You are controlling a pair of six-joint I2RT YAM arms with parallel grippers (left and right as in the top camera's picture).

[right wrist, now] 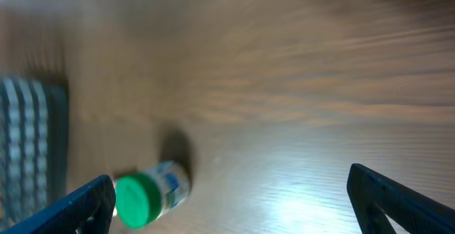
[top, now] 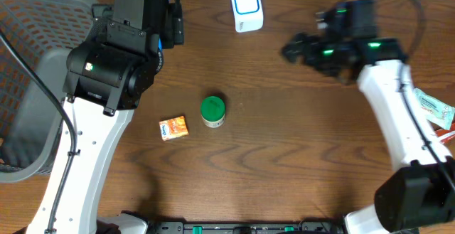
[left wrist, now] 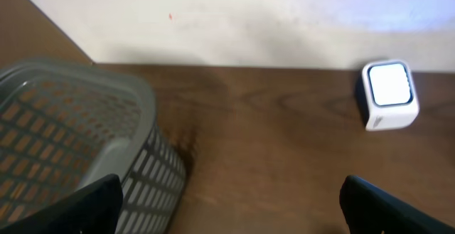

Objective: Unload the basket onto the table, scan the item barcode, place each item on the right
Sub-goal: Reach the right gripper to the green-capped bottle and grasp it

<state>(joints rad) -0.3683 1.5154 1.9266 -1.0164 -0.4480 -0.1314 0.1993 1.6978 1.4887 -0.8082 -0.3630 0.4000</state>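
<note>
Two end effectors were released and empty: the left end effector (left wrist: 231,195) had its fingers spread wide over the desk (left wrist: 284,134), and the right end effector (right wrist: 231,184) was spread the same, grasping nothing. Green-capped bottle (top: 212,112) sat near desk centre, well apart from both. Orange packet (top: 173,128) lay just beside it at 8 o'clock. White scanner (top: 247,8) stood at 12 o'clock, grey basket (top: 28,84) at 9 o'clock.
</note>
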